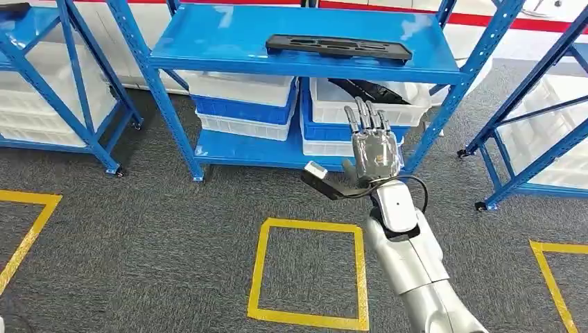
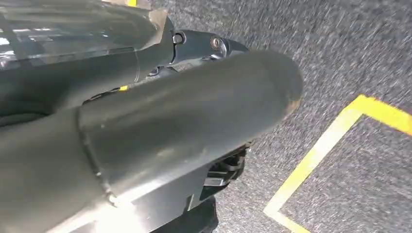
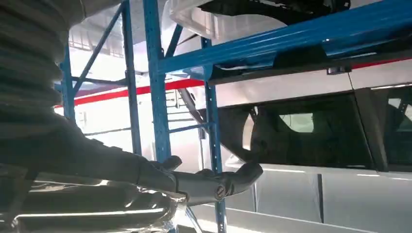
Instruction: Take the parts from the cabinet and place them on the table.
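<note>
While the right hand hovers spread and empty below the shelf, it should rise toward the black part lying there

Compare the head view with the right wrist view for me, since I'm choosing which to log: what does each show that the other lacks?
Head view alone: the long black part lying on the blue rack's upper shelf, the stacked white and blue bins beneath, grey carpet with a yellow floor square, and the whole right hand raised, fingers apart, holding nothing.

Right wrist view alone: a silver vehicle's dark window behind the rack.

Both: the blue rack, a white bin with black parts, and the right hand.
</note>
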Action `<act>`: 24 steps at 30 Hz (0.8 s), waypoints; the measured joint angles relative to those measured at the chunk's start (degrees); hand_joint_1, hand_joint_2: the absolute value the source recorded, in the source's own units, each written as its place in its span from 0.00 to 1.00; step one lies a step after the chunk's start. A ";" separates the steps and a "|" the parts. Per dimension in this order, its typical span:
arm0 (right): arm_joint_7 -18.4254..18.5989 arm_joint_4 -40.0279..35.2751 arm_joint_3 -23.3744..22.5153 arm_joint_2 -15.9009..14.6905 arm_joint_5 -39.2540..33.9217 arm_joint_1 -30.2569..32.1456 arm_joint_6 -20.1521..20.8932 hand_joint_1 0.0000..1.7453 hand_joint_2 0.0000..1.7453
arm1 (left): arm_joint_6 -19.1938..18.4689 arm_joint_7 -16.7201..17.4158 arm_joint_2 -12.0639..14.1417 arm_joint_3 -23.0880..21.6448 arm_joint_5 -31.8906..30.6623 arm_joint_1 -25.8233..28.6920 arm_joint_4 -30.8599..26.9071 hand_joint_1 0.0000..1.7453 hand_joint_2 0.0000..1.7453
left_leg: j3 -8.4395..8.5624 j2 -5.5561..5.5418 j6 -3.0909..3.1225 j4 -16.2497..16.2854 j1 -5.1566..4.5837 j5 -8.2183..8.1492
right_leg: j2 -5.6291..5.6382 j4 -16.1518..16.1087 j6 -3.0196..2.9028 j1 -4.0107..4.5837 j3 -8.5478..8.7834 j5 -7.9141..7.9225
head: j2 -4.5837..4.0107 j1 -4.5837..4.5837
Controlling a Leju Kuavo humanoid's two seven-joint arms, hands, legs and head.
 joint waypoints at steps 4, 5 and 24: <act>0.04 0.00 0.00 -0.46 0.00 0.73 0.18 0.00 1.00 | -0.02 0.20 -0.02 -0.02 -0.11 -0.03 0.00 0.00 0.00 | -0.01 -0.10 0.66 0.04 -0.93 -0.08 | 0.02 13.51 -0.40 0.54 -6.65 -4.34 | 0.00 0.15; 0.07 0.00 -0.04 -0.57 0.00 0.73 0.35 0.00 1.00 | -0.02 0.33 -0.02 -0.02 -0.17 -0.04 0.00 0.00 0.00 | 0.02 -0.19 0.73 0.07 -1.20 -0.10 | 0.02 11.10 -0.12 0.69 -5.55 -3.07 | 0.00 0.17; 0.22 -1.18 -0.61 -1.16 0.00 0.83 0.87 0.00 1.00 | 0.59 1.14 -0.24 -0.04 -0.68 -0.59 -0.02 0.00 0.00 | 0.22 0.09 -4.21 0.90 1.08 -1.13 | 0.12 -4.77 -1.47 -0.10 2.65 3.10 | 0.00 -0.59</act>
